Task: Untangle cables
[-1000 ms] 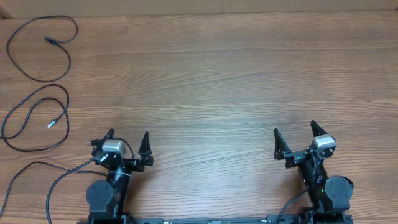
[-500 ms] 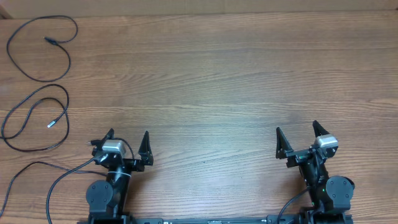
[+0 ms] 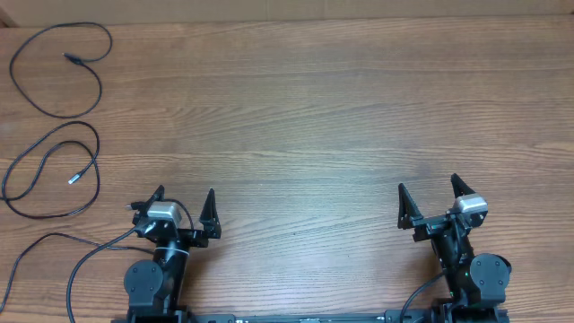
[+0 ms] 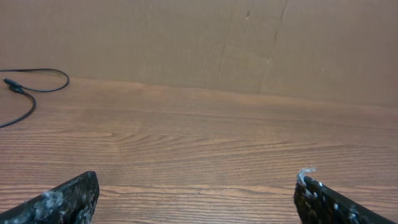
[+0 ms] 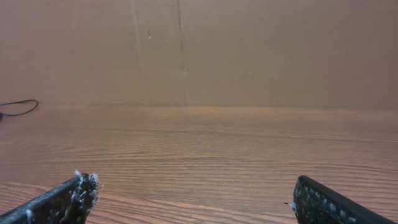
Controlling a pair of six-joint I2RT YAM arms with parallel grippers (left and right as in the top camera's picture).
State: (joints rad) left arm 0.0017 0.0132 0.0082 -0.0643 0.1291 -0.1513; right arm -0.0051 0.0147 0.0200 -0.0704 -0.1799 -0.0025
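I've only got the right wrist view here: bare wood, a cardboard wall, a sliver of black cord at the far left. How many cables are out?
Observer: Three, seen from overhead: an upper cable and a lower cable, both at the table's far left, and one partly under the left gripper.
Operator: Tangled together?
Observer: They don't seem to cross; each lies in its own loose loop.
Operator: Left gripper holding one?
Observer: No, the left gripper is open and empty, well clear of all three.

Wood-grain table (image 3: 305, 108): looped black cable (image 3: 73, 59) far-left corner, second looped cable (image 3: 75, 178) nearer, third partly under left gripper, apart
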